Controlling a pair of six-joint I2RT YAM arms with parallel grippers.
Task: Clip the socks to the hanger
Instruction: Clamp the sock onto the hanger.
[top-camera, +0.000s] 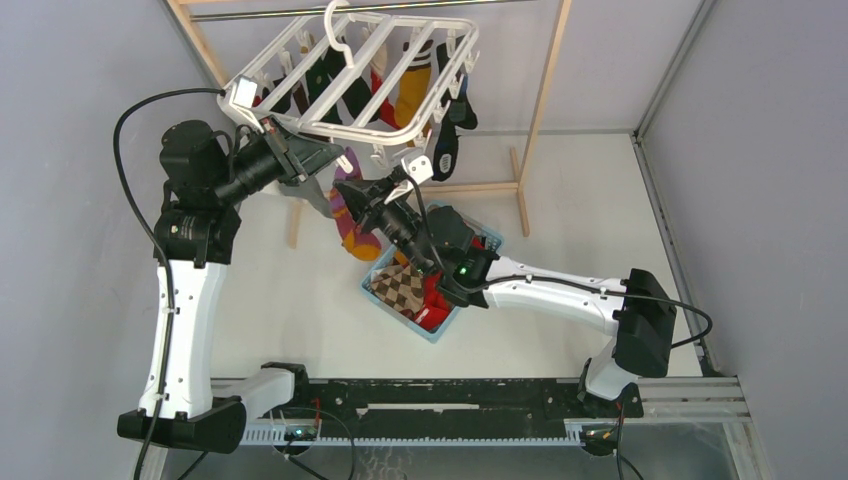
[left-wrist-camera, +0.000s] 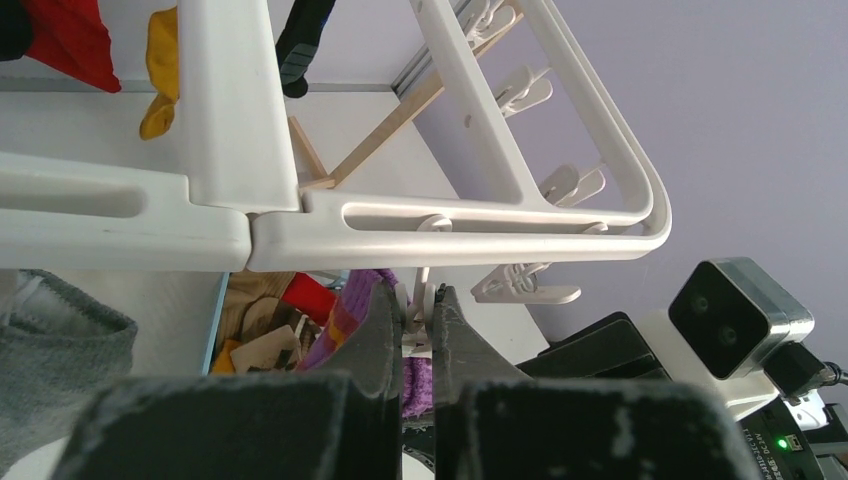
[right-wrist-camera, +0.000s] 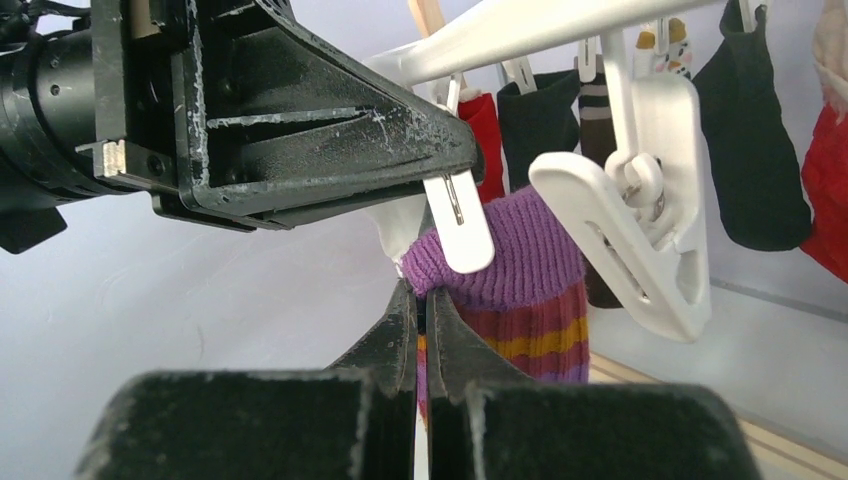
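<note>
The right gripper (right-wrist-camera: 422, 298) is clenched, its scuffed black fingers pinching the edge of the ribbed purple cuff of a purple-striped sock (right-wrist-camera: 530, 260). Below the cuff the soft knit carries orange and red bands. Against the top of the cuff hangs a smooth white plastic clip (right-wrist-camera: 462, 225), its rounded tongue overlapping the fabric. The left gripper (left-wrist-camera: 412, 297) is squeezed tight on that clip's upper end, its worn black fingers touching it on both sides. The clip dangles from the near rail of the hanger (left-wrist-camera: 450, 245), a white plastic frame with rounded corners and crossbars. More socks (top-camera: 415, 85), mustard, red and black, hang beneath it. Below the right arm sits a light-blue basket (top-camera: 395, 314) holding further socks.
</note>
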